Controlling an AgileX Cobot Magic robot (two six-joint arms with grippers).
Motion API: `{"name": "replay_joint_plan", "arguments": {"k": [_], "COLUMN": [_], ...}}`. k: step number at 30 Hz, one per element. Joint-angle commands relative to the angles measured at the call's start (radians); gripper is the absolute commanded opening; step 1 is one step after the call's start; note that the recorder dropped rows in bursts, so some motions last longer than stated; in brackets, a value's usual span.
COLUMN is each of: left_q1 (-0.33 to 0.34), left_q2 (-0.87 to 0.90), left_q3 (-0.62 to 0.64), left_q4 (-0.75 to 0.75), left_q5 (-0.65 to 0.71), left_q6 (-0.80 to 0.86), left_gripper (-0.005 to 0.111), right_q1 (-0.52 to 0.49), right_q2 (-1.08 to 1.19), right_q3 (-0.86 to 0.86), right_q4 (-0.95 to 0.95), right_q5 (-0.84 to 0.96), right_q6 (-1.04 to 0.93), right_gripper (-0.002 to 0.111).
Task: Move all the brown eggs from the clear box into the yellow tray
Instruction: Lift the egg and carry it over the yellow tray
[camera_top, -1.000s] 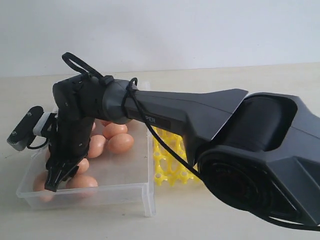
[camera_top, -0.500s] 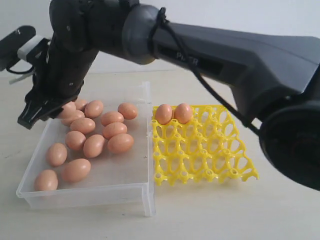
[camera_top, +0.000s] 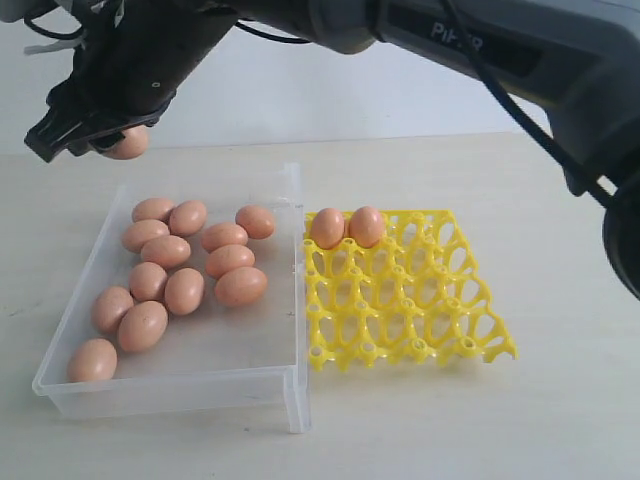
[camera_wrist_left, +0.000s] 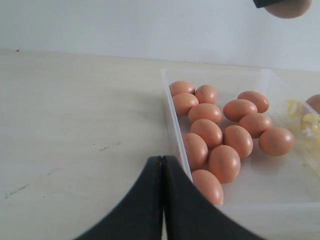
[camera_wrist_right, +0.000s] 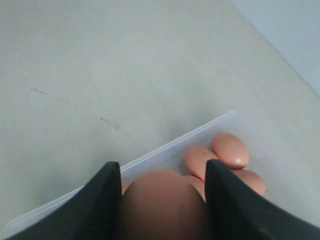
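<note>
The right end effector (camera_wrist_right: 162, 180) held one brown egg (camera_top: 128, 145) between its two dark fingers (camera_wrist_right: 102, 200), one finger on either side of the shell. In the exterior view its arm reached across from the right. The egg hung high in the air, over the far left end of the box (camera_top: 180, 390). The right wrist view showed the box's wall running beneath the egg.

The left end effector (camera_wrist_left: 162, 200) was closed, its fingers pressed together with nothing between them. It was near the outside of the box wall and over the worktop (camera_top: 500, 420).

Thirteen eggs (camera_top: 184, 291) lay on the floor of the box. Most were bunched toward its left and far side, many touching one another. One lay alone in the near left corner.

The tray (camera_top: 400, 300) sat on the worktop just beside the box, on the right in the exterior view. Two more eggs (camera_top: 327, 228) stood side by side in cups of its far row, at the corner nearest the box. The other cups in view held nothing.
</note>
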Motion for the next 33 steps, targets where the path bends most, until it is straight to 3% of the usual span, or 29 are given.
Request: {"name": "replay_joint_plan", "arguments": {"k": [1, 9, 13, 16, 19, 25, 33], "left_q1": [0.001, 0.001, 0.001, 0.001, 0.001, 0.001, 0.001], "left_q2": [-0.006, -0.006, -0.006, -0.006, -0.006, -0.006, -0.006], "left_q3": [-0.004, -0.004, -0.004, -0.004, -0.004, -0.004, -0.004], "left_q4": [0.001, 0.001, 0.001, 0.001, 0.001, 0.001, 0.001], "left_q5": [-0.004, -0.004, -0.004, -0.004, -0.004, -0.004, -0.004], "left_q6": [0.002, 0.002, 0.002, 0.002, 0.002, 0.002, 0.002], "left_gripper": [0.0, 0.0, 0.0, 0.0, 0.0, 0.0, 0.0], "right_q1": [-0.034, -0.046, -0.035, -0.062, -0.169, -0.419, -0.448], "right_q2": [-0.021, -0.116, -0.291, -0.394, -0.539, -0.542, -0.447], "right_q3": [0.035, 0.415, 0.769, 0.933, 1.103, 1.128, 1.128], "right_q4": [0.027, 0.238, 0.208, 0.171, 0.089, -0.059, -0.057], "right_q5": [-0.05, -0.451, -0.752, -0.802, -0.822, -0.777, -0.896], "right_q6": [0.004, -0.058, -0.051, -0.021, 0.2, 0.393, 0.387], "right_gripper": [0.0, 0.0, 0.0, 0.0, 0.0, 0.0, 0.0]}}
